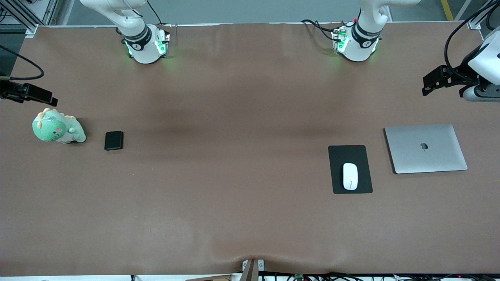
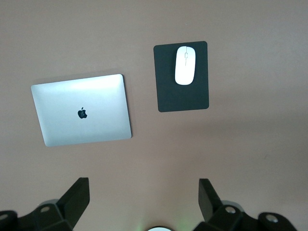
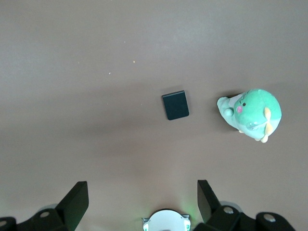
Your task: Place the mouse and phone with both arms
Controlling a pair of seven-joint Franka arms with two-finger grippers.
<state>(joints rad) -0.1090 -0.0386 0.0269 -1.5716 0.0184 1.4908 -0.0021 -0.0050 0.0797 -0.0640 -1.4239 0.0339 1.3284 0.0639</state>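
The white mouse point(image 1: 350, 176) lies on a flat black pad point(image 1: 349, 156) toward the left arm's end of the table; it also shows in the left wrist view point(image 2: 185, 65). The black phone point(image 1: 113, 140) lies flat on the table toward the right arm's end and shows in the right wrist view point(image 3: 175, 105). My left gripper point(image 1: 433, 82) hangs high over the table's edge by the laptop, open and empty point(image 2: 143, 195). My right gripper point(image 1: 41, 96) hangs high over the table's edge by the plush toy, open and empty point(image 3: 142, 195).
A shut silver laptop point(image 1: 425, 148) lies beside the pad, toward the left arm's end point(image 2: 82, 115). A green plush dinosaur point(image 1: 58, 127) sits beside the phone, toward the right arm's end point(image 3: 250, 114). The brown table cover point(image 1: 234, 164) has a ripple at its near edge.
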